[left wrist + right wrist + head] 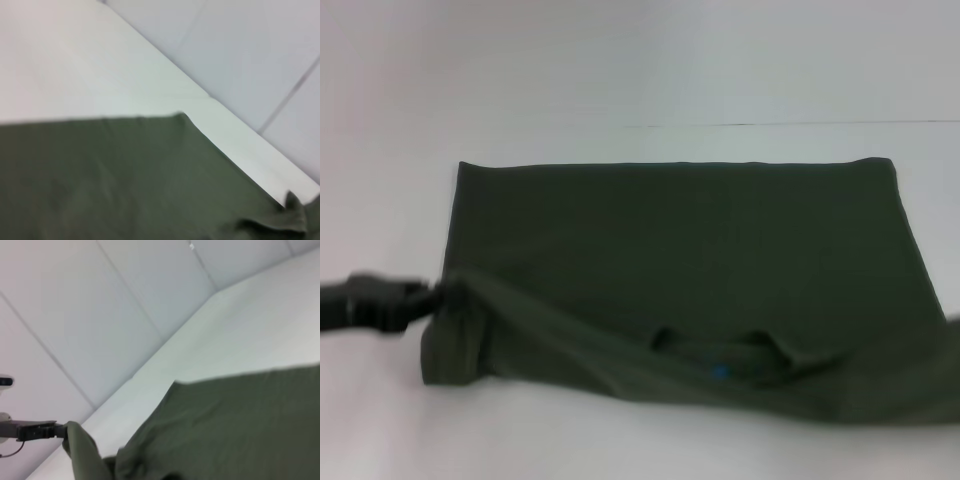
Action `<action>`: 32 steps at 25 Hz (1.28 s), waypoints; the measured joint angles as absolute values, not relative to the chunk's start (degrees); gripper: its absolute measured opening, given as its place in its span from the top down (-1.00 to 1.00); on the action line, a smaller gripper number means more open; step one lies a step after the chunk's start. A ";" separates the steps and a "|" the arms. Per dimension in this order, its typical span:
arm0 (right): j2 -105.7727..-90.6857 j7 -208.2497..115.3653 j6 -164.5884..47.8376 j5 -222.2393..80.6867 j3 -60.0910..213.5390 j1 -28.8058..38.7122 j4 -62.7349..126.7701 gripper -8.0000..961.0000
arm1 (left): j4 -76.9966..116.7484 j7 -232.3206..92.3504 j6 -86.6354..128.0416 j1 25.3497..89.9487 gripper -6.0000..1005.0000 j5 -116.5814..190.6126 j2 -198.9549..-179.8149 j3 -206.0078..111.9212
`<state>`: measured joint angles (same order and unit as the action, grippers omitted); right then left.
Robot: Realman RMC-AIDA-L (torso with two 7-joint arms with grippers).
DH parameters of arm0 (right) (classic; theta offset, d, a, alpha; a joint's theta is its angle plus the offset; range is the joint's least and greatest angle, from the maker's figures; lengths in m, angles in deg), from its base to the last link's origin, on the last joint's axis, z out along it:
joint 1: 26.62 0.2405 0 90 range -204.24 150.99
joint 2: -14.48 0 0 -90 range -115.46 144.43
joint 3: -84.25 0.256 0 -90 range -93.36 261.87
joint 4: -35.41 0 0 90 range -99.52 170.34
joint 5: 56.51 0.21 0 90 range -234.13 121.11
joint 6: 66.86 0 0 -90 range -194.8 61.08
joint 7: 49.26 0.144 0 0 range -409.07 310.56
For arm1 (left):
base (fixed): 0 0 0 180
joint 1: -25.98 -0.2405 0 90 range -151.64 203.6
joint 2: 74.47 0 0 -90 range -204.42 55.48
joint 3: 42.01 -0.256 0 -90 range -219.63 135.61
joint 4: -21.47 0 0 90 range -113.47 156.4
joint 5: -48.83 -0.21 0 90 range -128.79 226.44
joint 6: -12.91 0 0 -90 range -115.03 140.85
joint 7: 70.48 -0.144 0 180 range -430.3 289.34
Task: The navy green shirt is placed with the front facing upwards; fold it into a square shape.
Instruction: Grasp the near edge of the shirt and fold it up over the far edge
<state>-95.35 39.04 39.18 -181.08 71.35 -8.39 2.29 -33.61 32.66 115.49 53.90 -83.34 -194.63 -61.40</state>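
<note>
The navy green shirt (680, 260) lies spread on the white table, plain green side up, with its far edge straight. Its near edge is raised in a long fold, and the neck opening with a small blue tag (720, 373) shows there. My left gripper (428, 298) reaches in from the left and is shut on the shirt's near-left corner, where the cloth bunches at its tip. The right wrist view shows that same left gripper (59, 430) holding the lifted corner of the shirt (230, 430). The left wrist view shows the shirt (110, 185) flat below. My right gripper is out of view; the shirt runs off the head view's right edge.
The white table (620, 90) stretches beyond the shirt, with a thin seam line (800, 124) across its far part. A pale panelled wall (100, 315) stands past the table's edge (150, 360). Bare table surface (520, 430) lies in front of the shirt.
</note>
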 joint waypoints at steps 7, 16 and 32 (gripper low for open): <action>-95.60 39.25 27.37 -181.01 73.89 -0.11 2.91 0.67 | -28.20 32.87 100.95 63.09 0.96 -83.32 -193.43 -62.54; -97.05 38.70 5.60 -180.94 72.94 8.63 8.11 0.66 | -21.81 32.63 76.08 69.79 0.95 -82.99 -194.01 -67.62; -97.67 38.50 -5.87 -180.16 70.54 15.89 9.43 0.62 | -20.33 32.86 65.79 70.72 0.91 -82.77 -194.52 -72.50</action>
